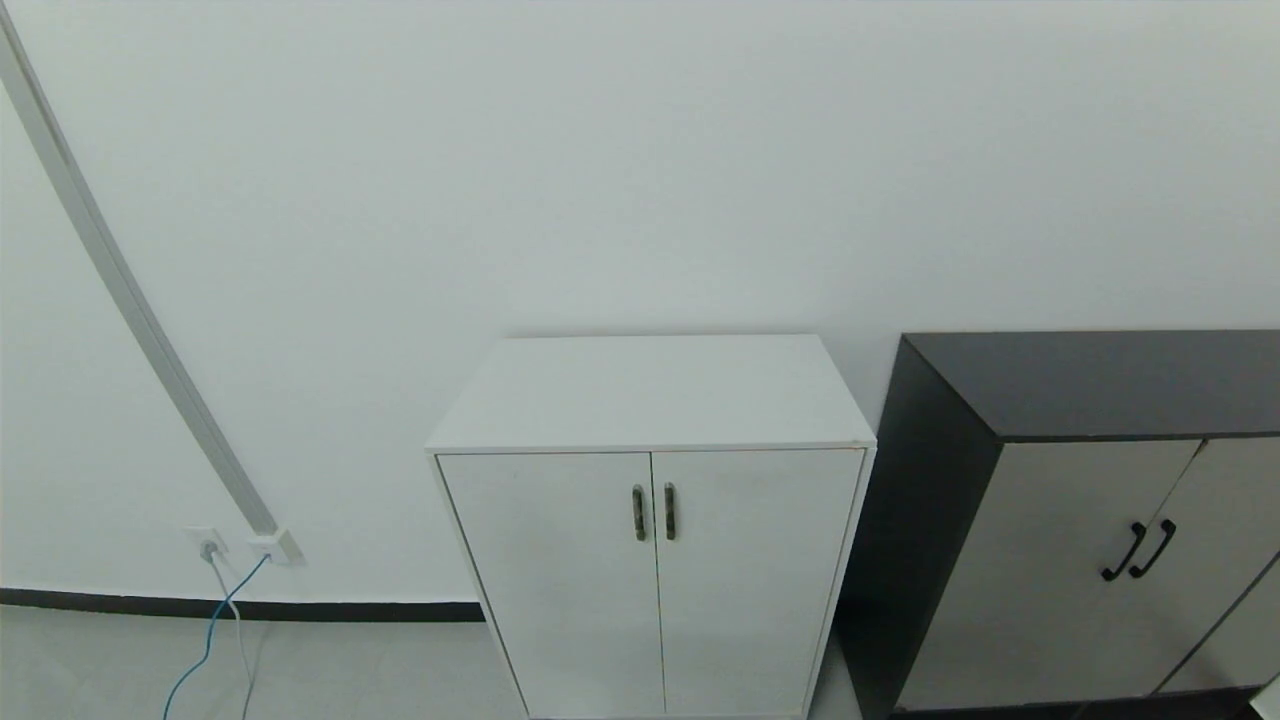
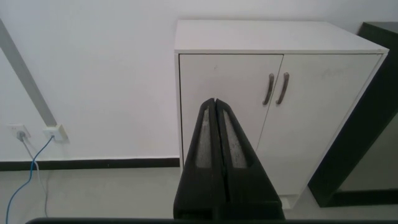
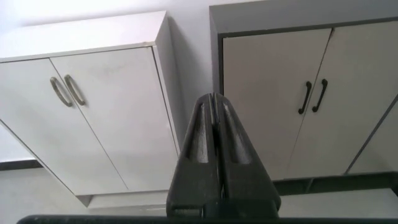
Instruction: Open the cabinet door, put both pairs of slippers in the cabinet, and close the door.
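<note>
A white two-door cabinet [image 1: 650,560] stands against the wall, both doors shut, with a pair of metal handles [image 1: 654,512] at the middle seam. The same white cabinet [image 2: 273,112] faces my left gripper [image 2: 215,102], which is shut with nothing in it and held some way back from the left door. My right gripper [image 3: 216,98] is shut and empty too, off from the white cabinet [image 3: 93,118] and pointing at the gap between it and the dark cabinet [image 3: 311,106].
A black-sided cabinet with grey doors and black handles [image 1: 1080,540] stands just right of the white one. A wall socket with a blue cable [image 1: 215,600] and a slanted cable duct [image 1: 130,300] are on the left. Bare floor lies in front.
</note>
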You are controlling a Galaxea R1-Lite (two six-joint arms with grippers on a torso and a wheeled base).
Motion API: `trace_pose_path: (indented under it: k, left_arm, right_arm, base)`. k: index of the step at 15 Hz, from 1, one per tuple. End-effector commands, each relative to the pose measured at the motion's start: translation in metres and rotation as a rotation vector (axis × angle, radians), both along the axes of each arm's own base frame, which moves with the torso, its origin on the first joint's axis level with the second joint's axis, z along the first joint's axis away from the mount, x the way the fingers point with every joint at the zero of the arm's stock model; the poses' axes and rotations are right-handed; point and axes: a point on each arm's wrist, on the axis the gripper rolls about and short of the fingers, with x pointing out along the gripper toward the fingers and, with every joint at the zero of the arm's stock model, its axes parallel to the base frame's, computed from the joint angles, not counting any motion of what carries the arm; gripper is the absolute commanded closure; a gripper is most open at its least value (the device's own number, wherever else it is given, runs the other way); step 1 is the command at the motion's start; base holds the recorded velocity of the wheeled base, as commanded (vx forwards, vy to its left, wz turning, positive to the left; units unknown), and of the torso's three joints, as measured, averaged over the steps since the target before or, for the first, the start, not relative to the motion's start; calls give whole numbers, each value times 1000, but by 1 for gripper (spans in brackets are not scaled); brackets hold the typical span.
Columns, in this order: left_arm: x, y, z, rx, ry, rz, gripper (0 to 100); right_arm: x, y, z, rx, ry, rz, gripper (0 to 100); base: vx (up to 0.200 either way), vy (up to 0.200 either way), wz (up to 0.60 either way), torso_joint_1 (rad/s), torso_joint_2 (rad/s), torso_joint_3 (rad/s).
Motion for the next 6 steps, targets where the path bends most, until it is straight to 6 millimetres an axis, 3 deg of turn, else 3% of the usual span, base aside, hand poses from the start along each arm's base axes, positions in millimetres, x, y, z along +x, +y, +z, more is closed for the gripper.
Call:
trace_pose_path:
  k: [1,6]
  left_arm:
    - [0,0,0,-1,2,1,100]
    - [0,0,0,-1,2,1,100]
  right_arm:
    - [0,0,0,0,-1,0,100]
    - [0,0,0,0,-1,2,100]
  base:
    - [0,0,0,0,0,0]
    - [0,0,0,0,0,0]
